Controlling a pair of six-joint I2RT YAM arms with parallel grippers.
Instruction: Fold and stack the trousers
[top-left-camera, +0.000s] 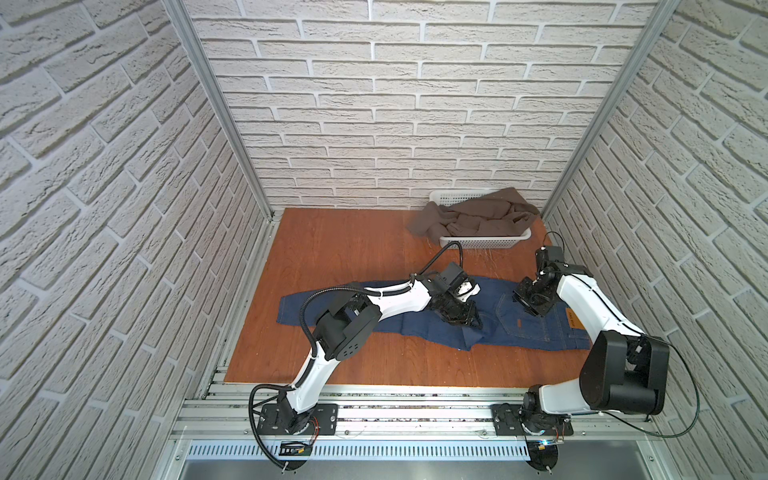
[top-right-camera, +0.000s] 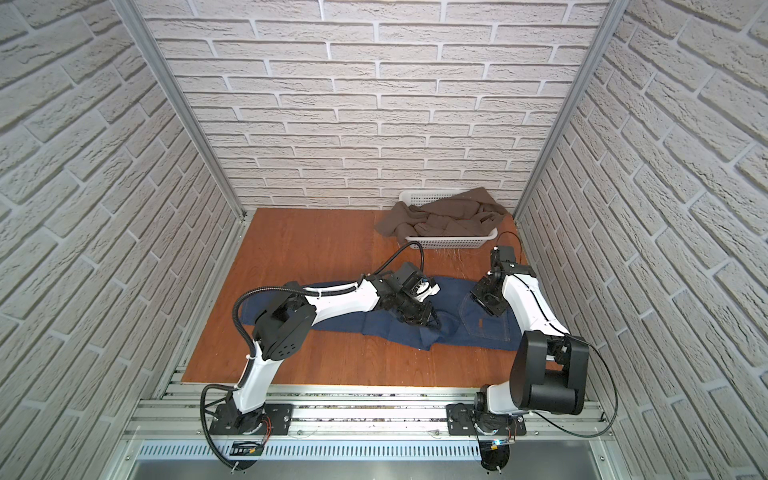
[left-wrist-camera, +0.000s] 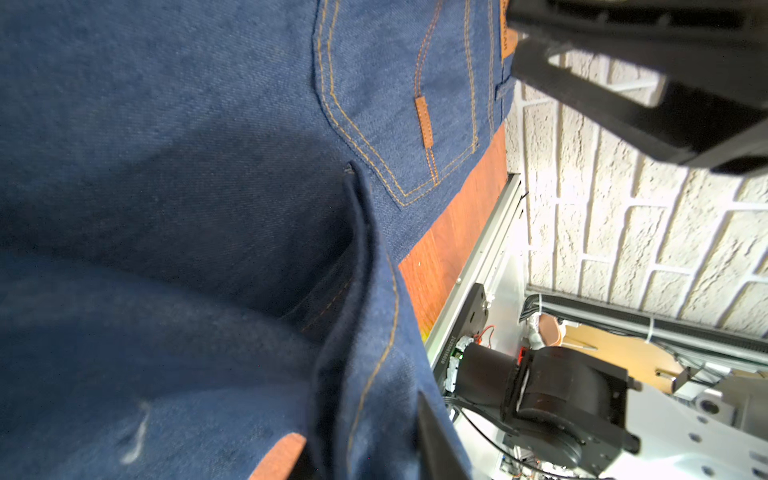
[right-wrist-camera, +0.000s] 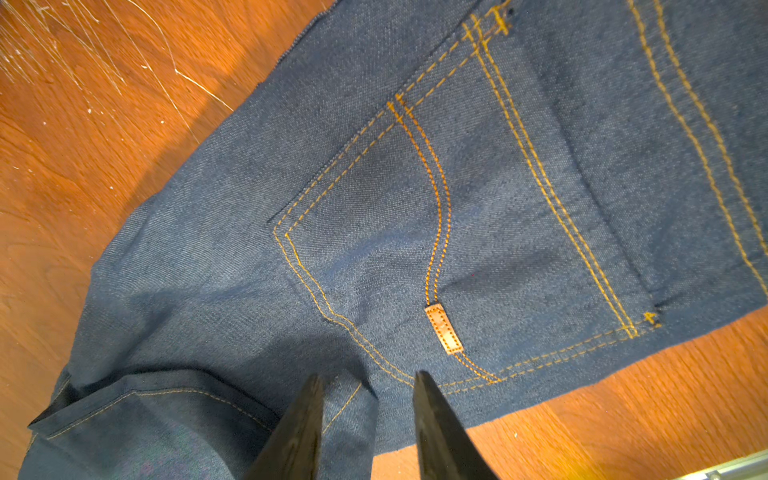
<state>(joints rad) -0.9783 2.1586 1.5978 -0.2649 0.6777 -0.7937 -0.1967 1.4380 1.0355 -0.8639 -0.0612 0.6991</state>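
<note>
left arm stretches toward the centre, left gripper (top-left-camera: 473, 323) angled down, pinching a fold of the trousers (top-left-camera: 536, 330); right gripper (right-wrist-camera: 368, 380) points down at right, jaws parted.

Trousers (top-left-camera: 536, 332) crosswise on the table (top-left-camera: 353, 249); behind them, rightward, a basket (top-left-camera: 482, 242), cloth (top-left-camera: 478, 216) seemingly over its rim.

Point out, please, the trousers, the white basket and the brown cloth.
trousers (top-left-camera: 528, 328): in a top view, on the back pocket.
white basket (top-left-camera: 478, 242): in a top view, on its front wall.
brown cloth (top-left-camera: 478, 214): in a top view, on its crumpled middle.
</note>
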